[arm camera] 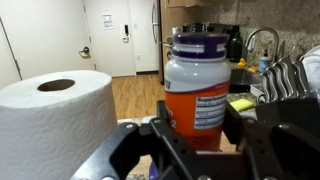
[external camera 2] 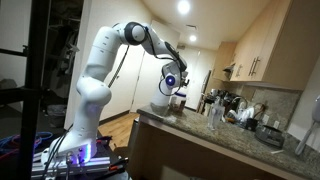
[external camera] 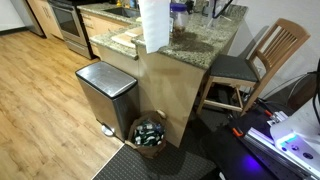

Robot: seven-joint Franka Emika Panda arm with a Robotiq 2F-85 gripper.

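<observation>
Paper towel roll at nine o'clock. At centre, orange-labelled jar, purple lid, pinched upright in gripper over granite countertop — contents hidden. Below: steel bin, and at six o'clock a wicker basket of dark bottles or cans — hardwood floor.

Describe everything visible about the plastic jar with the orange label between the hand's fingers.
The pale translucent plastic jar with an orange label stands upright, its dark blue screw lid on. White print on the label is too blurred to read. The hand is closed on its lower part, one finger either side. A white paper towel roll stands beside it, apart.
</observation>
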